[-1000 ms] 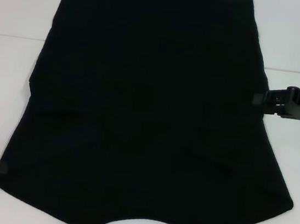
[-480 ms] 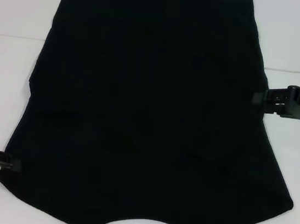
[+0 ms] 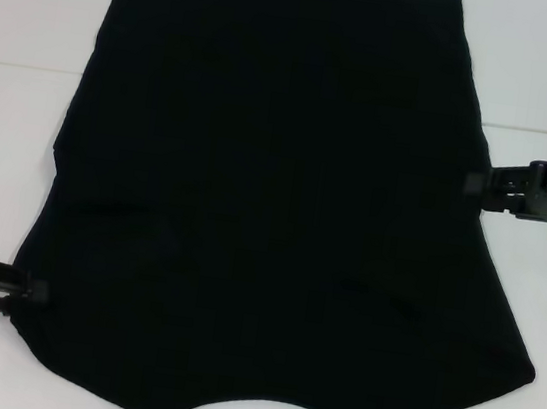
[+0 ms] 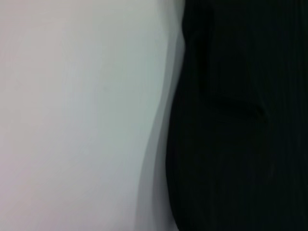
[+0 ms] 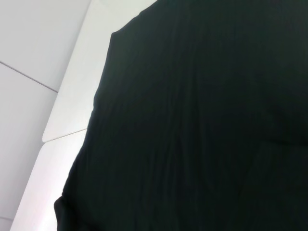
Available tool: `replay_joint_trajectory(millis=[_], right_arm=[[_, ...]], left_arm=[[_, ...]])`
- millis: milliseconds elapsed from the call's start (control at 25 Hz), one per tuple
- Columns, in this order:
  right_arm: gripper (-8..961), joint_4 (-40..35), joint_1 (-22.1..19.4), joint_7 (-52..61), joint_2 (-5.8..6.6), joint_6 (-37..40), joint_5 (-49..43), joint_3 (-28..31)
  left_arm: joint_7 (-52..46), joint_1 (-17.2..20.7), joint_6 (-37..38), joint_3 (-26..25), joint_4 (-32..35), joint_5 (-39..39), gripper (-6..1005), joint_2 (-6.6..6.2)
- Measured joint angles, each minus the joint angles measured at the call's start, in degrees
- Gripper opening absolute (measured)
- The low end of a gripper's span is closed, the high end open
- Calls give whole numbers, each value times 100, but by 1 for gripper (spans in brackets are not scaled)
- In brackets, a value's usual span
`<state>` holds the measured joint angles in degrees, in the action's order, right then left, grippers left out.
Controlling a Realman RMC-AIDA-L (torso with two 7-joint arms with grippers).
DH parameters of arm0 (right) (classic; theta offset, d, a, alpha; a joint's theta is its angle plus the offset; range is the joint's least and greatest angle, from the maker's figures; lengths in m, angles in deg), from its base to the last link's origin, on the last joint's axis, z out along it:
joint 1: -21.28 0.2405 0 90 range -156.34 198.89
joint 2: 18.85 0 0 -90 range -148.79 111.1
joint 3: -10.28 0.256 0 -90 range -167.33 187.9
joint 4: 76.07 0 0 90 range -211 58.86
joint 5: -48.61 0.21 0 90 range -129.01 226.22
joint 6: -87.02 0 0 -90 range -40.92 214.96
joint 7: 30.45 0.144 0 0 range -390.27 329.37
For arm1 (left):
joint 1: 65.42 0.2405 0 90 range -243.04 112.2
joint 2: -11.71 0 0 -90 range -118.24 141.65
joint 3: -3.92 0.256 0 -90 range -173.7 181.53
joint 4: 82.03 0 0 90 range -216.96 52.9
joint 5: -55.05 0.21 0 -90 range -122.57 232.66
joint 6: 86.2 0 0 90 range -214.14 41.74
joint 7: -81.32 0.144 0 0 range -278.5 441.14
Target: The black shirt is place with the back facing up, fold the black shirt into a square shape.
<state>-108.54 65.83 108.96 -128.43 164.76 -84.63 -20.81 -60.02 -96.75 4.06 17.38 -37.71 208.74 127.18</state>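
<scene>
The left gripper [image 3: 28, 289] has slid inward to touch the shirt's [image 3: 275, 195] near left edge; its opening is unclear. Farther off, the right gripper [image 3: 478, 184] hovers above the right edge, its opening likewise unclear. Both seem poised to grasp the shirt spread flat on the table [image 3: 21, 131].

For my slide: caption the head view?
Black shirt flat on table; left gripper and right gripper at its edges.

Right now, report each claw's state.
Left claw: at the shirt's left edge, cannot tell.
Right claw: at its right edge, cannot tell.
</scene>
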Motion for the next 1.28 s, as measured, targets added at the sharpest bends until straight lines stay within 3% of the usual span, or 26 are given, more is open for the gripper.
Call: replay_joint_trajectory(millis=[400,560,920,1280], right_arm=[[502,-7,-72,36,62,19,0,18],[502,-7,-84,38,119,168,-31,-39],[502,-115,-318,46,348,1336,-602,-72],[502,-246,-565,49,309,1536,-1262,-72]], left_arm=[[34,-18,0,17,14,-25,205,-19],[113,-22,50,17,4,-65,150,-32],[272,-96,285,-36,4,-349,55,-97],[242,-228,224,-38,-16,-355,55,-134]])
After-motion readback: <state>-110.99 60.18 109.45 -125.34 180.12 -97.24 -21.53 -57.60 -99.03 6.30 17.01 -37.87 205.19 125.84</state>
